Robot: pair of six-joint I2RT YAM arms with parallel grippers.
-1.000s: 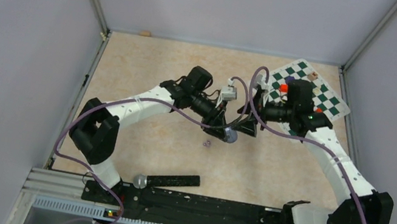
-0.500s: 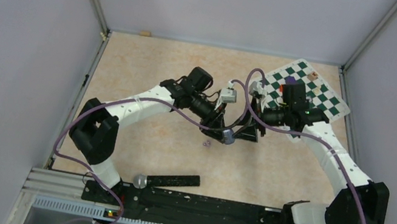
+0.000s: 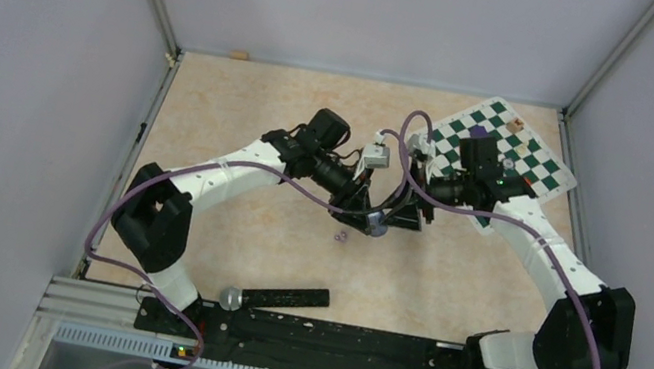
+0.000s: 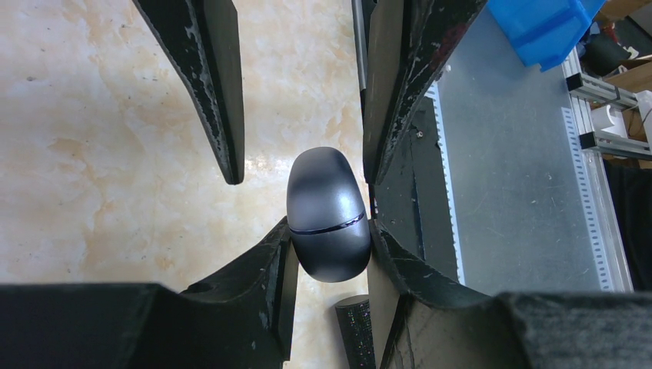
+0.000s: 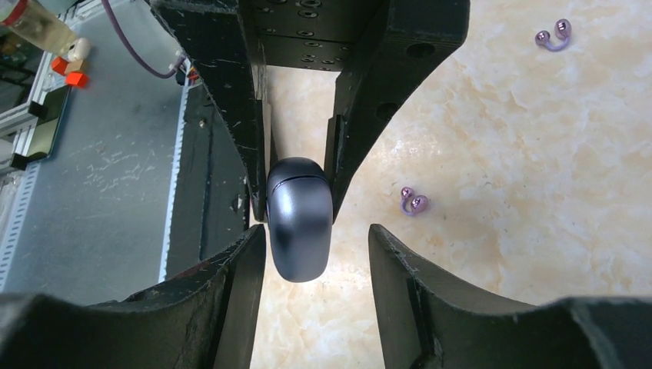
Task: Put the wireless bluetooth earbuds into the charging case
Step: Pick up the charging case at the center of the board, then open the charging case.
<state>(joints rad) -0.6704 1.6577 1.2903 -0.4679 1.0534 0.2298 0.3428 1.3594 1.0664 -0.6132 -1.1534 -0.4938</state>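
Note:
A dark grey oval charging case [image 4: 327,215], its lid closed along a thin seam, hangs above the table with my left gripper [image 4: 330,246] shut on its lower half. My right gripper [image 5: 317,246] faces it from the other side, jaws open around the case [image 5: 300,219]. One finger is close against the case and the other stands apart from it. In the top view the case [image 3: 377,222] sits between the left gripper [image 3: 366,214] and the right gripper [image 3: 397,215]. One lilac earbud [image 5: 414,202] lies on the table near the case, and another earbud [image 5: 553,34] lies further off.
A green and white chessboard [image 3: 534,170] with small coloured blocks lies at the back right, behind the right arm. A black bar with a grey round end [image 3: 278,298] lies near the front edge. A lilac earbud [image 3: 341,237] rests just in front of the grippers.
The right gripper has come down a little to the case, and its jaws have narrowed around it. The left gripper has kept hold of the case with hardly any movement.

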